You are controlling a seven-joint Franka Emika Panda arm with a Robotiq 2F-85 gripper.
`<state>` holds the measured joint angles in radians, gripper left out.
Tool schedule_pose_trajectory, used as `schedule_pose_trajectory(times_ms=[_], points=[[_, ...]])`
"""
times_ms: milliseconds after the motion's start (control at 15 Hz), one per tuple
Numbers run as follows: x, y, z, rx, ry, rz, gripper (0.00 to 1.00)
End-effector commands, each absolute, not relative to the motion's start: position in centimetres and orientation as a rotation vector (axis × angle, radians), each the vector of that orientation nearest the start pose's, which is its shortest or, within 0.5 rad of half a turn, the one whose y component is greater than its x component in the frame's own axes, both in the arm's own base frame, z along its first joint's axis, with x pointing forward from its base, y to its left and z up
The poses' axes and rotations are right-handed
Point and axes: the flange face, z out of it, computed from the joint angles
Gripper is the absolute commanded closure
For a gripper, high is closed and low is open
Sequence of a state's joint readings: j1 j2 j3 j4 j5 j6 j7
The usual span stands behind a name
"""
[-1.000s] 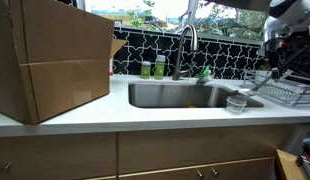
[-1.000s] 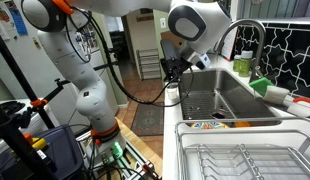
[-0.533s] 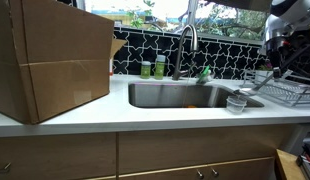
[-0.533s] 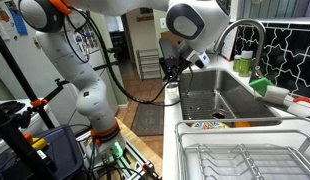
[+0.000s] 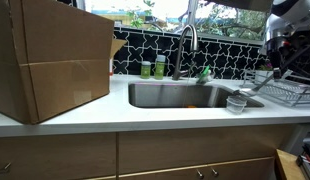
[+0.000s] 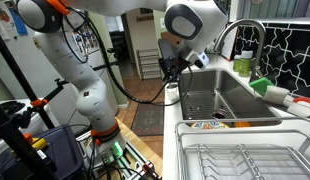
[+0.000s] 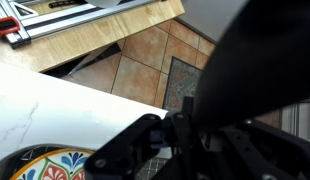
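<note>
My gripper hangs at the right end of the counter, over the near edge of the dish rack and above a small clear cup. From the other side the gripper sits just above that cup, at the sink's far end. In the wrist view the dark fingers are nearly shut, most likely on something thin. A colourful plate lies below in the sink.
A steel sink with a tall faucet fills the counter's middle. A big cardboard box stands at one end. Green bottles line the tiled back wall. The wire rack is near the camera; beyond the counter edge are floor tiles and a rug.
The arm's upper part has shifted slightly left in an exterior view. The gripper stays nearly shut and the cup and plate have not moved.
</note>
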<state>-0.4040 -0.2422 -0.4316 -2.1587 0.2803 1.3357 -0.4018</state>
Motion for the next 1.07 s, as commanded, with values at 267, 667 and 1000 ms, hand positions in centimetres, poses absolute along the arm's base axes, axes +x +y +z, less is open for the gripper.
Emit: schedule_pose_trajectory(times_ms=[267, 667, 1000], points=[[29.88, -27.75, 46.67, -2.462, 0.47, 0.321, 0.98], [30.2, -27.44, 46.6, -2.483, 0.458, 0.315, 0.98], [29.93, -27.71, 46.81, -2.5, 0.46, 0.314, 0.98]])
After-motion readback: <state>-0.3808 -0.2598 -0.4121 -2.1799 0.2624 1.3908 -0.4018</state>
